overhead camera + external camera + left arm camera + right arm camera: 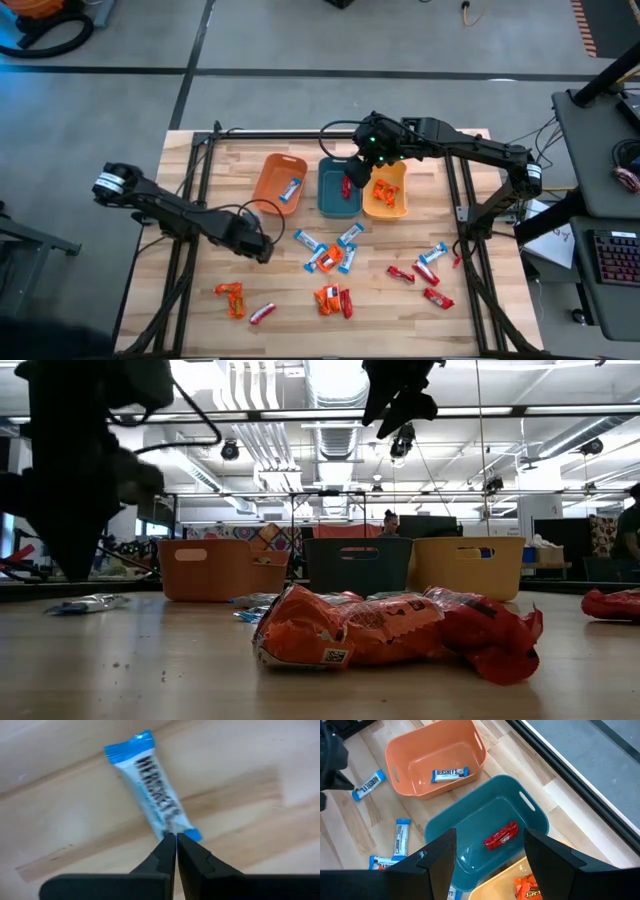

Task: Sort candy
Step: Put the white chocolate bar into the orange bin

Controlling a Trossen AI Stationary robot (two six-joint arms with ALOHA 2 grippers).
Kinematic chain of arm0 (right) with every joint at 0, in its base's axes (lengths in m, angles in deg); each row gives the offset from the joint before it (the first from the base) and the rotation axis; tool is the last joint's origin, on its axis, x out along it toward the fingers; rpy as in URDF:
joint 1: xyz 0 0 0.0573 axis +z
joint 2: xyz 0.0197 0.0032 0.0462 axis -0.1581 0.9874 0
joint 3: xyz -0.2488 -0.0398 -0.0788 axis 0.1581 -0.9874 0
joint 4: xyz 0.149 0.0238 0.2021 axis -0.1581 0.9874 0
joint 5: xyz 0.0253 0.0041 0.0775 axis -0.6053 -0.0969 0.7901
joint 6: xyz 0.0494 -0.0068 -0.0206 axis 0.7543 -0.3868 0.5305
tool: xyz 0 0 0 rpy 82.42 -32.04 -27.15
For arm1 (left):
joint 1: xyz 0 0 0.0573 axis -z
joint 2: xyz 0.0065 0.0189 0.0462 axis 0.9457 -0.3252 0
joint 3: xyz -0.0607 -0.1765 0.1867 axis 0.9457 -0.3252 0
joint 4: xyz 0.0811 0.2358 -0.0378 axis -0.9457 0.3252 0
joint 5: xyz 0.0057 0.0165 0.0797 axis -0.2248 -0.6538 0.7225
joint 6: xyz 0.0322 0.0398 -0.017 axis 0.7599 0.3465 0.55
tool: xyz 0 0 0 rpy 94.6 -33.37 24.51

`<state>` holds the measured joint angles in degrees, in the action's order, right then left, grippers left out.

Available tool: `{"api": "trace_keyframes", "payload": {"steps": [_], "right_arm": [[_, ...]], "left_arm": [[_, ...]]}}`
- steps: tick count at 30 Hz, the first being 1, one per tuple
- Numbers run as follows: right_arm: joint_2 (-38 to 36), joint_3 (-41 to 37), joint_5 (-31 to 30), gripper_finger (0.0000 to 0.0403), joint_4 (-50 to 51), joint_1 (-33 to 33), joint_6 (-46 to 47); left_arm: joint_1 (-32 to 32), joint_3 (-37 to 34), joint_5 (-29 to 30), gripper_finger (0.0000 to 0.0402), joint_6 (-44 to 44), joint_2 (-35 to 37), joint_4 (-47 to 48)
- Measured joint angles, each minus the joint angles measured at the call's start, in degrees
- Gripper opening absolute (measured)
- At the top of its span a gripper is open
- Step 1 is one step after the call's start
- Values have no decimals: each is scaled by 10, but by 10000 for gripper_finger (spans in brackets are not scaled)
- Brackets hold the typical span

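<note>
Two grippers are at work above a wooden table (200,320). Left gripper (175,839): its fingers are pressed together, their tips meeting at the near end of a blue-and-white candy (150,787) that lies flat on the wood just ahead of them; whether the wrapper's edge is pinched between the tips cannot be told. In the high view this gripper (262,252) sits low over the table, with more blue-and-white candies (328,255) scattered just beyond it and two small groups of orange and red candies (332,299) on the near part of the table.

Right gripper (490,845): its fingers are about half open and empty, hovering directly above the teal bin (532,817). Straight below the gap between the fingers, one red candy (501,835) lies on the bin's floor. Beyond the fingers stands the orange bin (405,745), holding one blue-and-white candy (450,774). On the fingers' near side, the rim of the yellow bin (492,887) shows, with orange candies (529,889) inside. Several red candies (425,280) and a blue-and-white one lie on the table well apart from this gripper, towards the right arm's base.

In the low view, a heap of orange and red candies (390,632) fills the foreground, with the three bins in a row behind.
</note>
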<state>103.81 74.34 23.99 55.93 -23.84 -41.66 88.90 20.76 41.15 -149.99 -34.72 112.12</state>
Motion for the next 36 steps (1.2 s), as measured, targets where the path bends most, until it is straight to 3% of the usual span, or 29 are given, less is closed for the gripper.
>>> {"api": "trace_keyframes", "payload": {"steps": [5, 11, 25, 36], "right_arm": [[0, 0, 0, 219, 0, 0, -1], [0, 0, 0, 219, 0, 0, -2], [0, 0, 0, 219, 0, 0, -5], [0, 0, 0, 219, -1, 0, 0]], "left_arm": [[1, 8, -3, 0, 21, 33, -2], [1, 7, -1, 10, -53, 45, 3], [0, 8, 14, 158, -51, -69, 1], [0, 12, 16, 131, -51, -83, -23]]}}
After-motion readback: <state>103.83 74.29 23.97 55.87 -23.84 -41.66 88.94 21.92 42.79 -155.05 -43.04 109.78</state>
